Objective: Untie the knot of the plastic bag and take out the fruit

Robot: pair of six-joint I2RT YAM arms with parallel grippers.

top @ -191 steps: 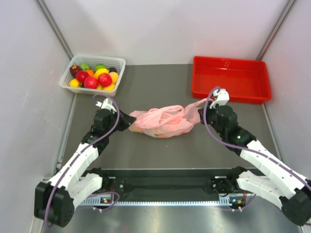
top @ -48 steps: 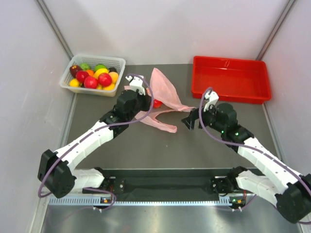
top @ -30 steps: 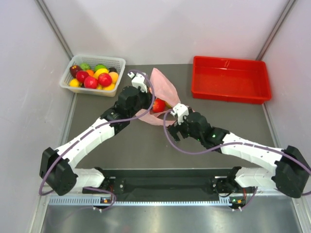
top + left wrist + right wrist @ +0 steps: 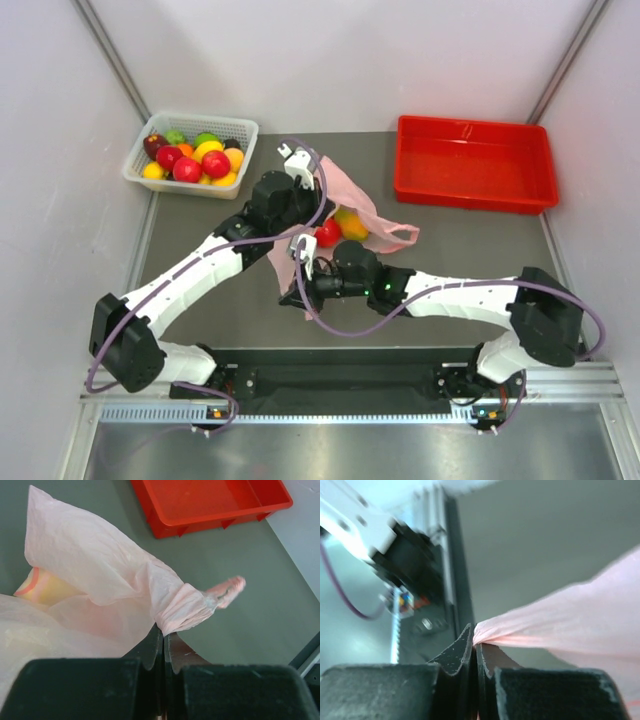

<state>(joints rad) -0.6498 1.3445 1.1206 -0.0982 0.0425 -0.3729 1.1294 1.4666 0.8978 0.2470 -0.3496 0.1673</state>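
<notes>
Counting from above, we are seeing two white arms, one plastic bag (image 4: 343, 183), one tray and one basket on the dark grey, matte counter (image 4: 470, 242). The bag is sitting in the middle of the counter, between the basket at far left and the tray at far right. Its thin pink film is crinkling and letting light through.

The left end effector (image 4: 163, 635) is pinching a gathered fold of that film, its two black fingers pressed together on it. Just beyond the pinch, one twisted strip (image 4: 226, 588) of the same pink film is sticking out to the right.

The right end effector (image 4: 473, 637) is reaching across to the near left side of the bag. Its two fingers are likewise clamped on a stretched corner of film, which is tapering to a point between them.

We are counting two fruits showing beside the film from above: one round, glossy red apple (image 4: 327, 233) and one oval yellow-orange fruit (image 4: 351, 225), touching each other. On the film at the left wrist, one pale yellow printed patch with an orange stripe is showing.

The white basket (image 4: 240, 127) is rectangular, with slotted plastic walls, and is holding roughly a dozen red, yellow, green and orange fruits. The red tray (image 4: 475, 190) is a shallow, smooth plastic rectangle.
</notes>
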